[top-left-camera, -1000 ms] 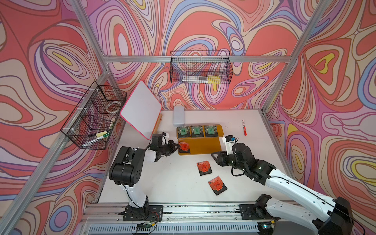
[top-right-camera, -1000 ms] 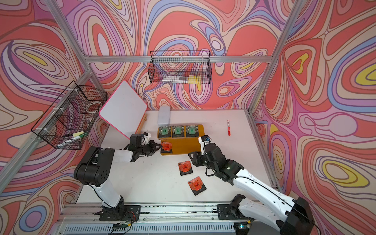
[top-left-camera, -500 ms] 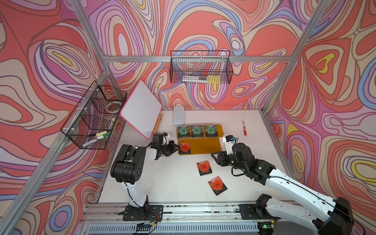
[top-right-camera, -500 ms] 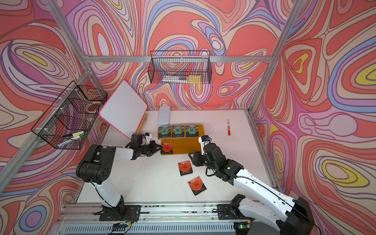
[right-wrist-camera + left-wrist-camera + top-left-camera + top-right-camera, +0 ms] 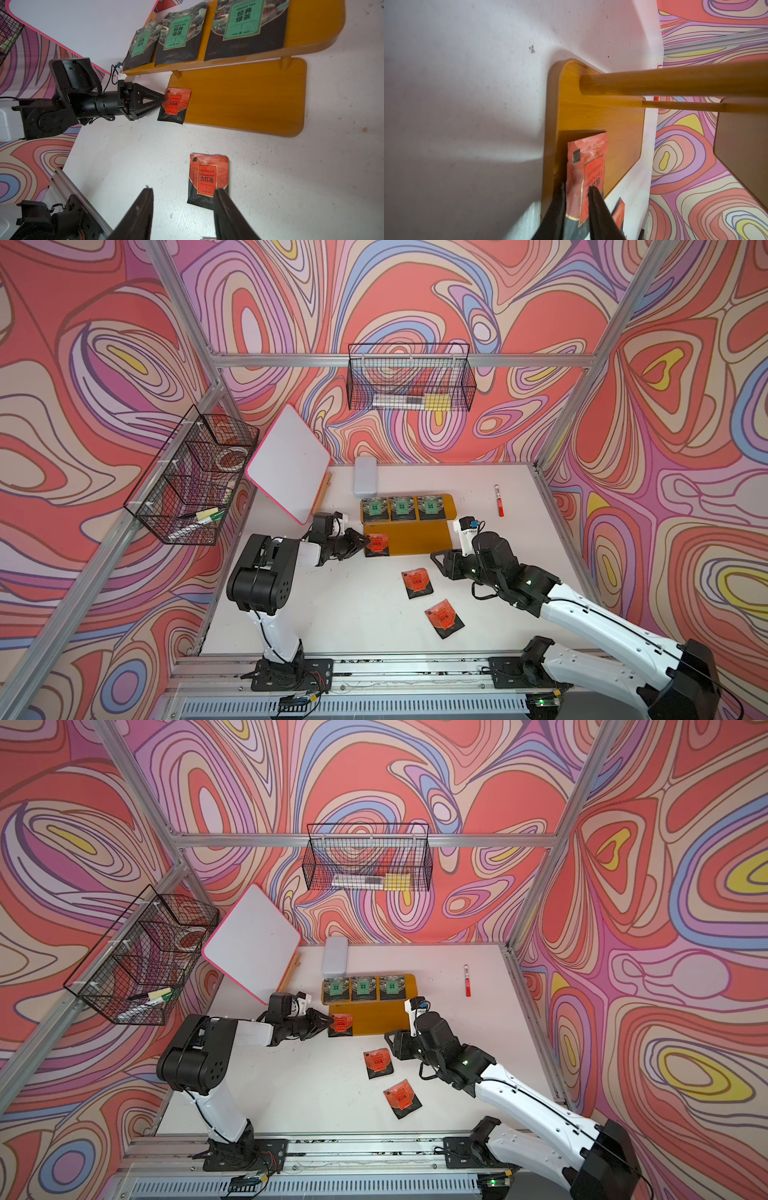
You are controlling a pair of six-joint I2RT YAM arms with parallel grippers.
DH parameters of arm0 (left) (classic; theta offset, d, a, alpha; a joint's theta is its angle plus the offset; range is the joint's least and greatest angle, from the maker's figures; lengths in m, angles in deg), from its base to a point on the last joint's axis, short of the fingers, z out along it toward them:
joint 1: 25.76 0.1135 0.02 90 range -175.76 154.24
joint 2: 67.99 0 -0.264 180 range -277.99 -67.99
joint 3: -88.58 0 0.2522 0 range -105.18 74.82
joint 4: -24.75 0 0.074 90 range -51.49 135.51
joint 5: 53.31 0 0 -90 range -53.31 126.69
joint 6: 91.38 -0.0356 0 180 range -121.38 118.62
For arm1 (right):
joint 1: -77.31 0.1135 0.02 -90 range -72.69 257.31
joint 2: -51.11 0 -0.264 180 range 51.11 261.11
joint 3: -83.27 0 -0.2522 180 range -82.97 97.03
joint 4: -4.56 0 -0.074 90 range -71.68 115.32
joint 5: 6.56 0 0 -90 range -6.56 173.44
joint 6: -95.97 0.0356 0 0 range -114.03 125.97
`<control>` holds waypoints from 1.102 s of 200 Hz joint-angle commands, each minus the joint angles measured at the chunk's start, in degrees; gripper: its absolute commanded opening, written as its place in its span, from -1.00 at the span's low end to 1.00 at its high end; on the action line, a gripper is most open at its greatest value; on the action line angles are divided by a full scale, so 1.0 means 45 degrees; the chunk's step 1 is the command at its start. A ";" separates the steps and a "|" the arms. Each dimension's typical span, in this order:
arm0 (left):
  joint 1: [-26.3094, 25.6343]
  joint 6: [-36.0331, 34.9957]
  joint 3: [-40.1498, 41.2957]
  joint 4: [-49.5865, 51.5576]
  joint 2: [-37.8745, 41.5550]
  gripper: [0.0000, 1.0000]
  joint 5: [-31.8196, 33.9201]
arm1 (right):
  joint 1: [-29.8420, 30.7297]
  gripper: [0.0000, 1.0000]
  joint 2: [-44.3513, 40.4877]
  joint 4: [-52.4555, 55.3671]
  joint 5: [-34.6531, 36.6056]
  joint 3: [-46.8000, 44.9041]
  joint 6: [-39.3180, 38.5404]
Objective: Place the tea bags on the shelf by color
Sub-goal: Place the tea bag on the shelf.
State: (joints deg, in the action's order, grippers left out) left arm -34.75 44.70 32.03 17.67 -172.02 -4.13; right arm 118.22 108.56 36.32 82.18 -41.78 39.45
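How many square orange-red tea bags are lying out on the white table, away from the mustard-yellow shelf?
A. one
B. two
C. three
B. Two orange-red tea bags, one and another, lie on the white table. The third orange-red tea bag is at the end of the lower board of the mustard-yellow shelf, at the tips of the left gripper.

The left pincer reaches forward low, narrowly parted, while the right pincer hovers agape, tilted downward.
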 commanded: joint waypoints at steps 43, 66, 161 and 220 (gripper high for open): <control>0.0219 -0.0124 0.0016 0.0536 0.0366 -0.16 0.0411 | -0.0028 -0.03 -0.0055 -0.0016 0.0059 0.0134 -0.0078; 0.0260 -0.0163 0.0016 0.0722 0.0613 -0.13 0.0465 | -0.0028 -0.03 -0.0101 -0.0056 0.0084 0.0048 -0.0036; 0.0356 -0.0070 0.1107 0.1420 0.2398 0.17 0.1281 | -0.0028 -0.02 0.0855 0.0297 -0.0413 -0.0202 0.0578; 0.0358 -0.0141 0.2776 0.2228 0.5085 0.79 0.1872 | -0.0028 0.06 0.1040 0.0219 -0.1005 -0.1051 0.1959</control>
State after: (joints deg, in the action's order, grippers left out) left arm -33.55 44.68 42.31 24.73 -153.53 2.91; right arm 118.22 112.52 37.00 79.58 -44.86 44.93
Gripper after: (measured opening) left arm 0.826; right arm 0.519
